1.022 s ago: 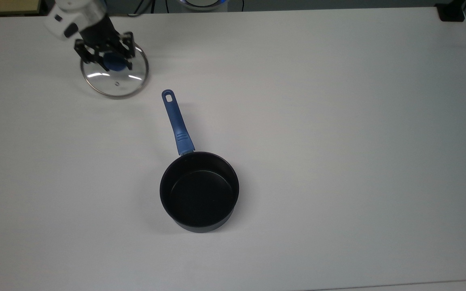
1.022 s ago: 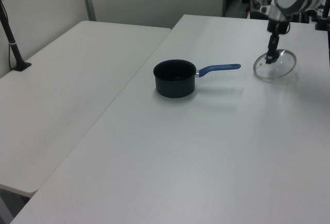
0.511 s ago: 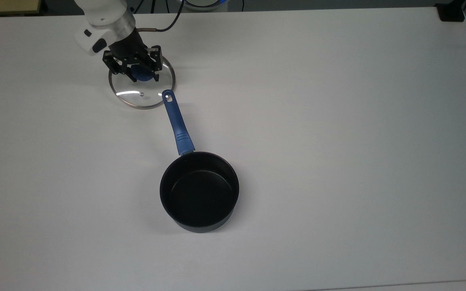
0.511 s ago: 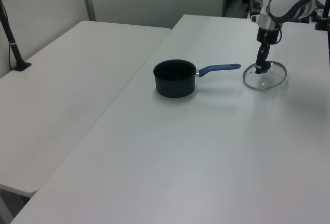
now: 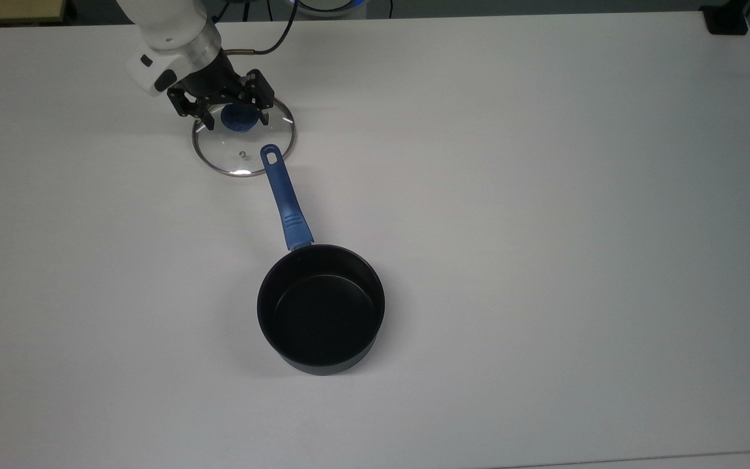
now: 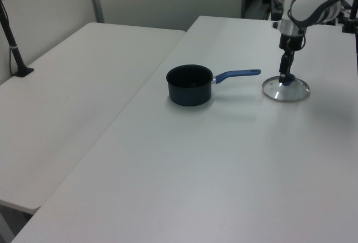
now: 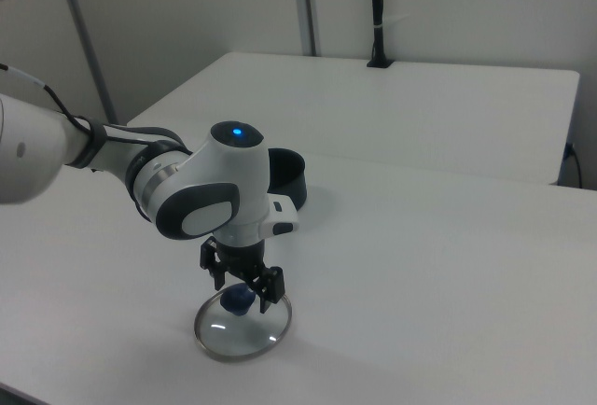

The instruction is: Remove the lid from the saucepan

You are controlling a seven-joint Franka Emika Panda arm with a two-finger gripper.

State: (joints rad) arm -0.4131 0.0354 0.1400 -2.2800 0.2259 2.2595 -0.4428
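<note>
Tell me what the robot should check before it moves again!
1. Lid off the saucepan: ok, the pot stands open.
2. Lid flat on the table: ok in the left view.
3. End effector open around the blue knob: ok, fingers spread either side.
4. Lid rim apart from the saucepan handle: ok, a small gap shows in the left view.
5. Way up free: ok, nothing above the arm.

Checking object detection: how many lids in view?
1. The lid lies flat on the table, off the saucepan, beside its handle tip, under the gripper. Nothing hints at another.
</note>
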